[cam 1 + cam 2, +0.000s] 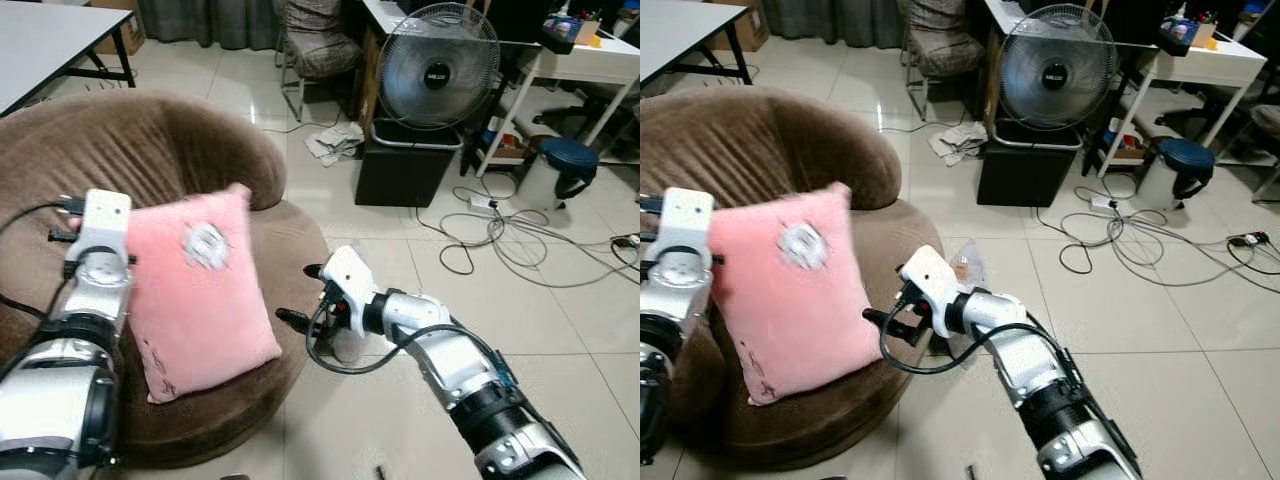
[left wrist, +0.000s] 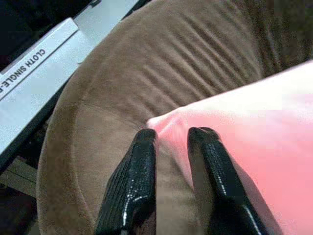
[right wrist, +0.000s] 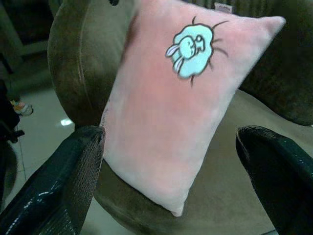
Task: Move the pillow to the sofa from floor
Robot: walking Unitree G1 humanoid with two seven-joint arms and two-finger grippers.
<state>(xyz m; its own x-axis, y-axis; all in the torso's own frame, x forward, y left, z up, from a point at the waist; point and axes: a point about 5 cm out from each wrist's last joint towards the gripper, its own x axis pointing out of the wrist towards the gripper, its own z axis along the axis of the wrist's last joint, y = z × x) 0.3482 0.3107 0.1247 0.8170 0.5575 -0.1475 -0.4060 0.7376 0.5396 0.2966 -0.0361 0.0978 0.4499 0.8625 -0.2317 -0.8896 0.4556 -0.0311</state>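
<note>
Left wrist view: pillow (image 2: 254,127) corner hidden between fingers (image 2: 134,181).

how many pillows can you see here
1. The pink pillow stands upright on the brown sofa, its corner pinched by the left gripper. The right gripper is open beside it. Others could be hidden behind the sofa.
</note>
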